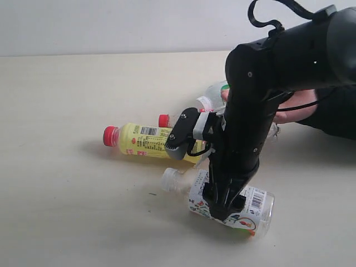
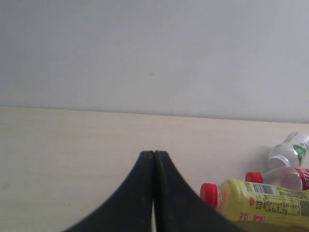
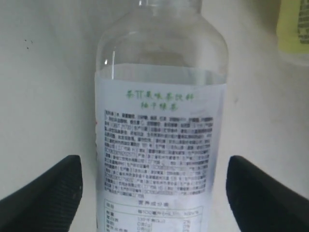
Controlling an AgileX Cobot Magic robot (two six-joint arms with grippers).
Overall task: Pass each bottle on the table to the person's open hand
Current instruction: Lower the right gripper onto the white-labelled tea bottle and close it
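Worktop (image 1: 67,222): pale beige, with four bottles lying on their sides. Right arm (image 1: 278,61): black, comes in from the right edge and angles down toward the near edge. Right hand (image 1: 222,210): open, one finger (image 3: 48,193) on each side of the white-label bottle (image 1: 255,201). A gap shows between each finger and the bottle wall, so there is no grip.

That bottle lies close to the near edge, right of the middle, with its white cap toward the left edge. Yellow bottle (image 1: 144,139): mid-worktop, red cap toward the left edge. Red-capped clear bottle (image 2: 285,178): just behind the yellow one, largely hidden in the exterior view. Green-label bottle (image 2: 292,150): farther back, toward the far edge.

Person's hand (image 1: 292,114): bare, with a black sleeve (image 1: 334,119), near the right edge behind the arm and partly covered by it. Left hand (image 2: 154,153): closed, fingers pressed together, empty.
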